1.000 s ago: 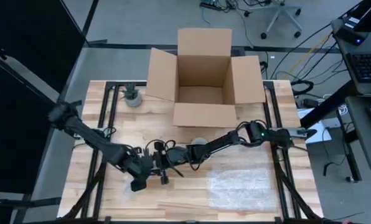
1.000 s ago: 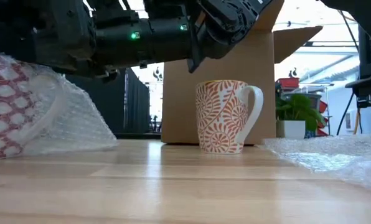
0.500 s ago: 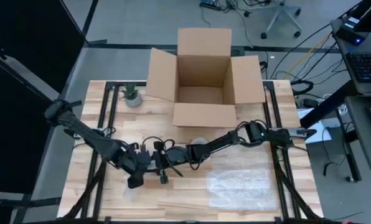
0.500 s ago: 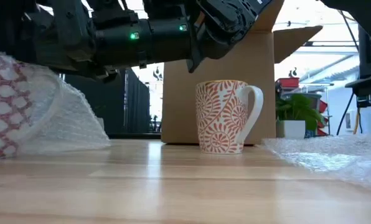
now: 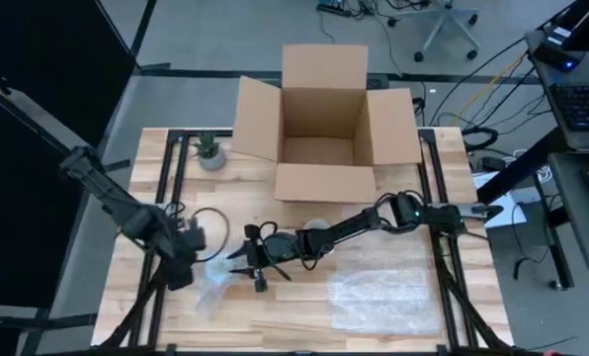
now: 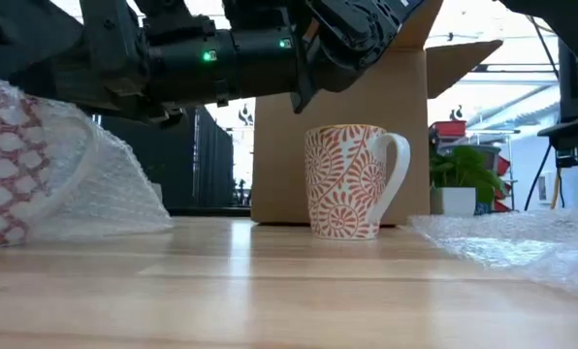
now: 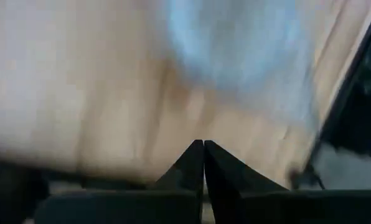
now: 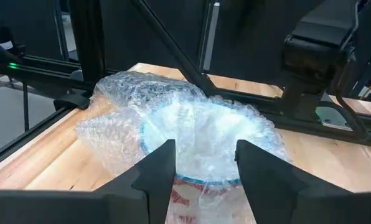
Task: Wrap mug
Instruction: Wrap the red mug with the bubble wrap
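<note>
**A:** Where is the wrapped mug [image 8: 198, 146]?

**B:** It stands upright on the tabletop [image 5: 393, 331], near the left front, all bundled in bubble wrap [image 6: 105, 194].

**A:** And the right end effector [image 8: 201, 165]?

**B:** Its fingers are spread wide, right beside the bundle's open end.

**A:** The left end effector [image 7: 203, 152]?

**B:** Fingers pressed together, holding nothing, just left of the bundle.

**A:** Anything else?

**B:** A second mug [image 6: 352, 181] stands upright by the cardboard box [image 5: 324, 129]. A flat bubble sheet [image 5: 383, 297] lies front right.
</note>
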### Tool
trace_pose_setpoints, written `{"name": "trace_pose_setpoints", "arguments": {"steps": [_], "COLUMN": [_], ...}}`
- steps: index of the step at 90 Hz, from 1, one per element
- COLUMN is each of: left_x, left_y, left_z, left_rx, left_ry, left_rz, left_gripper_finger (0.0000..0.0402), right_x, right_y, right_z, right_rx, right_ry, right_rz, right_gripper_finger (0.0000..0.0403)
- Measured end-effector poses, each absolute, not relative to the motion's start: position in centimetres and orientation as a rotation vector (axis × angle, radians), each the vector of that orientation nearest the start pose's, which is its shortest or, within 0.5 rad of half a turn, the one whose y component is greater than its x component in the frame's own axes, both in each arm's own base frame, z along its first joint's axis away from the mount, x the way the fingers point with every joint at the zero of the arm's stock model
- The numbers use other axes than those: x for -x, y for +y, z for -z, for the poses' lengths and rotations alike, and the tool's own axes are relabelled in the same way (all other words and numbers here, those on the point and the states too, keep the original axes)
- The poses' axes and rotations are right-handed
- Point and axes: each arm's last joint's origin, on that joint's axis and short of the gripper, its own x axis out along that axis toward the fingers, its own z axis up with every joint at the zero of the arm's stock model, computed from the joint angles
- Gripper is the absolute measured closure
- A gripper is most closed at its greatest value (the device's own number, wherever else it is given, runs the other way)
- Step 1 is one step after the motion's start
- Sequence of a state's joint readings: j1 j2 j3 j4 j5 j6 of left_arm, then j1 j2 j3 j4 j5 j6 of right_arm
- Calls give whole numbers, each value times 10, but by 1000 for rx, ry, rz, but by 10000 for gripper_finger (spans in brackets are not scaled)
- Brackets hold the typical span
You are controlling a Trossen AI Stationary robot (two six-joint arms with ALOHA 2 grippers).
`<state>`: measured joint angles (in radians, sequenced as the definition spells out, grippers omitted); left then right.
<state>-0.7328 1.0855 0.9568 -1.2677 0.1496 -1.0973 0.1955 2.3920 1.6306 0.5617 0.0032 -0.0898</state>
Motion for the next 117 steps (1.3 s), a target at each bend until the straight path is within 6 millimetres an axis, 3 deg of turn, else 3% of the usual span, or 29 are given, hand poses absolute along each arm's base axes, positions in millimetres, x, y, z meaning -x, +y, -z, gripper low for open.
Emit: {"name": "trace_pose_setpoints", "arguments": {"steps": [14,25,40,49,57,65,86,117], "left_x": [-113,-114,-113,-117,-124,-130,-135,-146], "left_y": [-144,-172,-193,-202,-210,-215,-204,-179], "left_z": [-244,-210,-161,-146,-149,-163,-207,-205], "left_rx": [532,592,555,530,546,575,523,426], "left_ry": [1491,1361,1386,1392,1339,1253,852,827], "left_rz": [24,67,-18,-20,25,66,21,-144], "left_gripper_finger": [401,401,401,401,401,401,401,401], "right_x": [-517,-517,-517,-517,-517,-517,-517,-517], "right_y": [102,102,102,102,102,102,102,102], "right_z": [-138,-139,-139,-139,-139,-139,-139,-139], "right_rx": [109,109,108,108,109,108,108,108], "right_ry": [191,188,183,183,183,183,183,183], "right_rz": [-201,-202,-201,-201,-201,-201,-200,-199], "right_gripper_finger": [245,245,245,245,245,245,245,245]}}
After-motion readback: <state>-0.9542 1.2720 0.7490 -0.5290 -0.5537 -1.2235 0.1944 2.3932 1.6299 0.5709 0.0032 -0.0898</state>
